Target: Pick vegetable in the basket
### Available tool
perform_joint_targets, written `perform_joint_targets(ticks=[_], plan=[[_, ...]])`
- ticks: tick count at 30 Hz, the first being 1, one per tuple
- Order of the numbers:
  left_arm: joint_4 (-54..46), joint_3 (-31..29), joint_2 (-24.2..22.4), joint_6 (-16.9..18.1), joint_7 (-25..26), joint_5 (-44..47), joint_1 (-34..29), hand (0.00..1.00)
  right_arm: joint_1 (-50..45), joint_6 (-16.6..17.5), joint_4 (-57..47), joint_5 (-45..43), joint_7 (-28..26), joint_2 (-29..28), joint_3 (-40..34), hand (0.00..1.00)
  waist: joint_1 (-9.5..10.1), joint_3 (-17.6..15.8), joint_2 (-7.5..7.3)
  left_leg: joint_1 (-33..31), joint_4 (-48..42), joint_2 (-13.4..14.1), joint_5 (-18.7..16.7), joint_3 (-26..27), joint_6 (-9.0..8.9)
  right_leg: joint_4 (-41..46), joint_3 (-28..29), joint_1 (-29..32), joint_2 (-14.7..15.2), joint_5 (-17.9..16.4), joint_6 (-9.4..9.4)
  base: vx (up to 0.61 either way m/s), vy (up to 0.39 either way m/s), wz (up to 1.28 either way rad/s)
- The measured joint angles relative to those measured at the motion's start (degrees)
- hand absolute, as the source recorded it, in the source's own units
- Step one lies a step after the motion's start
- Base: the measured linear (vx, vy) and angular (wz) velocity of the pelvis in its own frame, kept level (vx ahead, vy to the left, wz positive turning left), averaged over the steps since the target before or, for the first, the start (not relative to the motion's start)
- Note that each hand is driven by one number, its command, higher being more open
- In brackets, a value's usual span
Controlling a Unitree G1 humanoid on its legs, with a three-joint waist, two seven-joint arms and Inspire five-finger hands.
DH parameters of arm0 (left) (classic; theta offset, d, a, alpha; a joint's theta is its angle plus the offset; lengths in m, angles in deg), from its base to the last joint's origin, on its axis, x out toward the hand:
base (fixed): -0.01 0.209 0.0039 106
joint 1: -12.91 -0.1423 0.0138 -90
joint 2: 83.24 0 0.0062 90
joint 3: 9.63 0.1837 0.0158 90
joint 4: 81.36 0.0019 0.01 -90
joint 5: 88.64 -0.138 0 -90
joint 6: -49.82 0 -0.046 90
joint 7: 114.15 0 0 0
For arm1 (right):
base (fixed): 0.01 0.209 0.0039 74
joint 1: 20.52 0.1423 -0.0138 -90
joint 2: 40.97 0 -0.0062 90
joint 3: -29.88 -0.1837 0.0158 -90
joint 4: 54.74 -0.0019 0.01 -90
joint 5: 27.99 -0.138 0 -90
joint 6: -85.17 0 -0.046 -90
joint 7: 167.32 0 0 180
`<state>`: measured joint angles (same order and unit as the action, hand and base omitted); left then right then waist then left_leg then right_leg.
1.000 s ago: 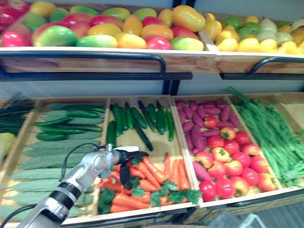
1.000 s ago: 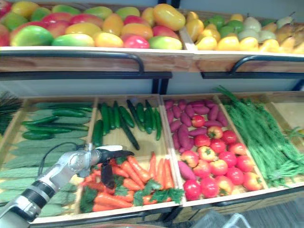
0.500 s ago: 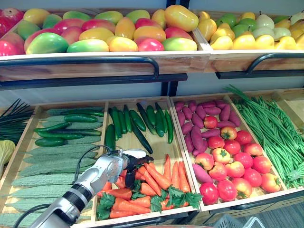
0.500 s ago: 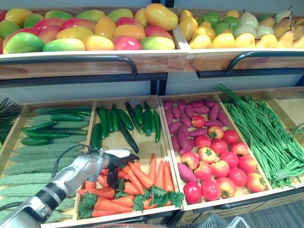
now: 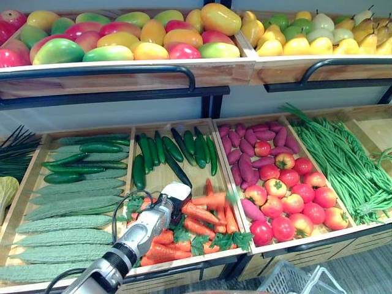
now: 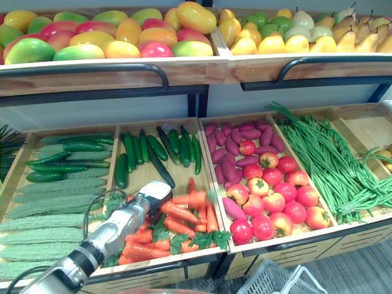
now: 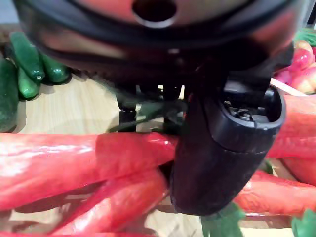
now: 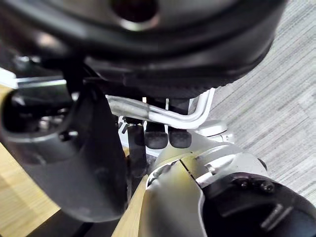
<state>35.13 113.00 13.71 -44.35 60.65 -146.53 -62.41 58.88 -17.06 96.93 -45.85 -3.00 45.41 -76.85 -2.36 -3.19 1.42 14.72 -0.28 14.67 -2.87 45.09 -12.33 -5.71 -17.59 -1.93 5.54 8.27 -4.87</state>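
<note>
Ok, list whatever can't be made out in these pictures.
Basket: eye views, cut off by the bottom edge; contents unseen.
Left hand: eye views, its own arm hides its hold on the carrot.
Right hand: eye views, out of frame.

Carrot (image 5: 207, 199): orange, tapered, smooth and glossy. It lies level and crosswise, raised just above the heap of carrots (image 5: 160, 250) with green leafy tops at the near end of the second crate (image 5: 160, 177) from the left. Its left end is pinched in the left hand (image 5: 172, 198).

Basket (image 5: 288, 280): grey plastic with slotted sides, open at the top, low at the near right below the crates. Its wire handle (image 8: 163, 117) crosses the right hand's (image 8: 74, 163) curled fingers.
</note>
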Motion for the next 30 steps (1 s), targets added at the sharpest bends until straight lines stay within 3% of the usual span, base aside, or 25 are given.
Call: perform_joint_targets(ticks=[3, 5, 10, 17, 22, 30], plan=[[2.35, -0.41, -0.61, 0.46, 7.92, 5.69, -0.98, 0.00, 1.06, -0.01, -0.08, -0.05, 0.00, 0.54, -0.02, 0.00, -0.25, -0.88, 0.71, -0.40, 0.00, -0.59, -0.12, -0.09, 0.36, 0.00, 0.18, 0.49, 0.54, 0.33, -0.19, -0.03, -0.008, -0.01], [2.49, -3.18, -0.58, 1.26, 9.59, 10.41, -1.01, 0.00, 1.76, -0.01, -0.09, -0.12, 0.01, 0.50, -0.10, 0.00, -0.69, -1.21, 0.67, -1.39, -0.11, -0.77, 0.09, -0.40, 0.63, 0.00, 0.04, 1.31, 0.78, 0.57, -0.12, -0.02, -0.026, 0.03], [-1.13, -10.19, 0.86, 1.08, 5.42, 19.41, -0.77, 0.00, 1.99, -0.07, -0.34, -0.33, 0.18, 0.33, -1.62, 0.00, -1.76, -1.97, 1.26, -1.35, 0.24, -0.80, 0.49, -1.01, 0.95, 0.27, -0.97, 1.03, 0.79, 0.70, 0.01, 0.01, -0.033, 0.05], [-13.24, -24.54, 11.51, -2.32, 3.25, 31.23, 0.38, 0.00, -0.01, -0.09, -1.04, -0.72, 1.06, -1.08, -6.04, 0.00, -0.47, -1.91, 1.66, -1.64, 0.53, -1.16, 1.03, -3.60, 1.65, 0.31, -2.38, 0.09, 1.40, 0.72, 0.03, 0.00, -0.018, 0.13], [-20.43, -27.62, 14.51, -1.77, 3.59, 36.60, 2.44, 0.00, -0.74, -0.19, -1.13, -1.00, 1.11, -1.74, -7.48, 0.00, 1.90, -1.17, 1.56, -1.92, 0.28, -1.27, 1.04, -4.47, 1.68, 0.31, -2.54, -0.16, 1.71, 0.72, 0.03, -0.03, -0.020, 0.08], [-27.48, -29.62, 15.20, 0.80, 3.50, 45.02, 2.74, 0.00, -1.43, -0.26, -1.24, -2.52, 1.87, -3.16, -10.25, 0.00, 2.25, 1.23, 1.16, -3.26, 0.25, -1.43, 1.17, -4.70, 1.88, 0.30, -2.07, 1.26, 1.79, 0.88, 0.25, -0.07, -0.036, -0.01]])
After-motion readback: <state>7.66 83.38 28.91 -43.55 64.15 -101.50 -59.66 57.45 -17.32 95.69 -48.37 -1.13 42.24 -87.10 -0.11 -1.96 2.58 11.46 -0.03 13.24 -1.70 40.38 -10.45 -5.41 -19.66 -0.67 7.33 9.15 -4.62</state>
